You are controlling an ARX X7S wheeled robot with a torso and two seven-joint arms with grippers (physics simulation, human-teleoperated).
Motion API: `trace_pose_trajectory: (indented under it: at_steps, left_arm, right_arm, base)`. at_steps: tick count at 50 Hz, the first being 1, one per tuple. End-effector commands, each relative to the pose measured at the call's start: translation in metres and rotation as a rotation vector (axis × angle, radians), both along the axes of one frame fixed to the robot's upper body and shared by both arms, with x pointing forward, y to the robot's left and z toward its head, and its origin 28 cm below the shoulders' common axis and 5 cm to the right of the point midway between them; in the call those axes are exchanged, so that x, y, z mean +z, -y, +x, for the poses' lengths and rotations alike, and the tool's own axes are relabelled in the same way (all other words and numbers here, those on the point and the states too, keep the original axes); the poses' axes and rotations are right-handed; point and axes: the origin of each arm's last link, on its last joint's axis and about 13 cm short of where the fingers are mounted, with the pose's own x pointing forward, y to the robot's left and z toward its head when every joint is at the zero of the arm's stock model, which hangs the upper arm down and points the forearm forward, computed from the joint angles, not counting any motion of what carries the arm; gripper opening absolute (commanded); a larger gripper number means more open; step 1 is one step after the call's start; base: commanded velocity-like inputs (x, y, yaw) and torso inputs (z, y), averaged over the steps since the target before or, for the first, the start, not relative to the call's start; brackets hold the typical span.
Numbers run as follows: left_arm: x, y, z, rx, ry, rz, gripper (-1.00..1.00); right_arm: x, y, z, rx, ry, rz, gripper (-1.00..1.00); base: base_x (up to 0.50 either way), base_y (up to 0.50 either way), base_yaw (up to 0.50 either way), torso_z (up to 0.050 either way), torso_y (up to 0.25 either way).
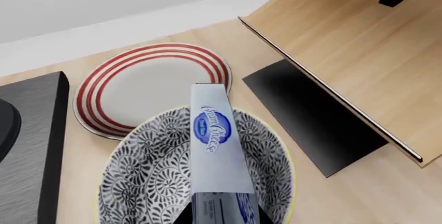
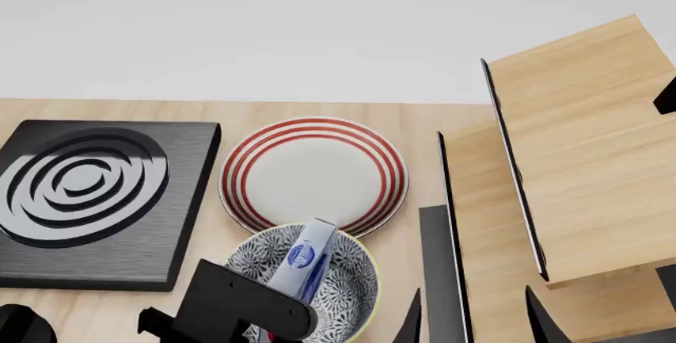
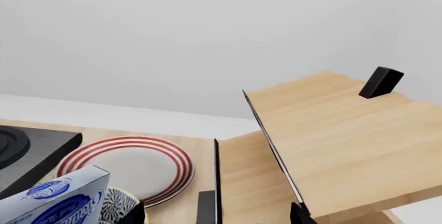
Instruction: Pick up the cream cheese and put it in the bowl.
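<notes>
The left gripper (image 2: 277, 310) is sitting closest to the head camera, a black block low in the view, clamping the near end of the cream cheese (image 2: 304, 257). The box is hanging above the bowl (image 2: 354, 280), tilted, with its long axis running from the gripper up and away toward the red-ringed plate (image 2: 313, 170); its free end is reaching over the bowl's far rim. In the left wrist view the oval logo is facing the camera and the box (image 1: 217, 141) is lying across the patterned inside of the bowl (image 1: 145, 172). The black stove plate (image 2: 90, 192) is lying to the left, the wooden shelf (image 2: 581, 153) to the right. The right gripper's fingers cannot be made out, so its state cannot be told.
</notes>
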Motion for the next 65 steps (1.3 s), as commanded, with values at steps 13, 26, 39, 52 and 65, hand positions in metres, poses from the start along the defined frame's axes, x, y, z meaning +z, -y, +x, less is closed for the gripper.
trace_pose_trajectory:
  at_steps: [13, 26, 39, 52, 65]
  left_arm:
    - [0.000, 0.003, 0.006, -0.002, -0.015, -0.004, -1.00]
    - [0.003, 0.002, 0.005, 0.013, -0.003, 0.001, -1.00]
    - [0.003, 0.001, 0.005, 0.029, -0.010, -0.013, 1.00]
    - [0.005, 0.001, 0.007, 0.033, -0.010, -0.013, 1.00]
    - [0.014, 0.002, 0.001, 0.030, 0.011, -0.012, 1.00]
  right_arm:
    - [-0.003, -0.001, 0.000, 0.003, -0.008, 0.000, 1.00]
    - [-0.003, -0.001, -0.001, -0.002, -0.007, -0.007, 1.00]
    - [-0.002, -0.001, 0.000, 0.002, -0.005, -0.008, 1.00]
    - [-0.001, 0.000, 0.001, -0.001, -0.003, -0.011, 1.00]
    - [-0.002, -0.001, 0.000, 0.000, -0.004, -0.009, 1.00]
  base:
    - [0.00, 0.00, 0.00, 0.000, 0.001]
    - [0.00, 0.00, 0.00, 0.000, 0.001]
    - [0.00, 0.00, 0.00, 0.001, 0.000]
    - [0.00, 0.00, 0.00, 0.000, 0.000]
    - [0.00, 0.00, 0.00, 0.000, 0.000]
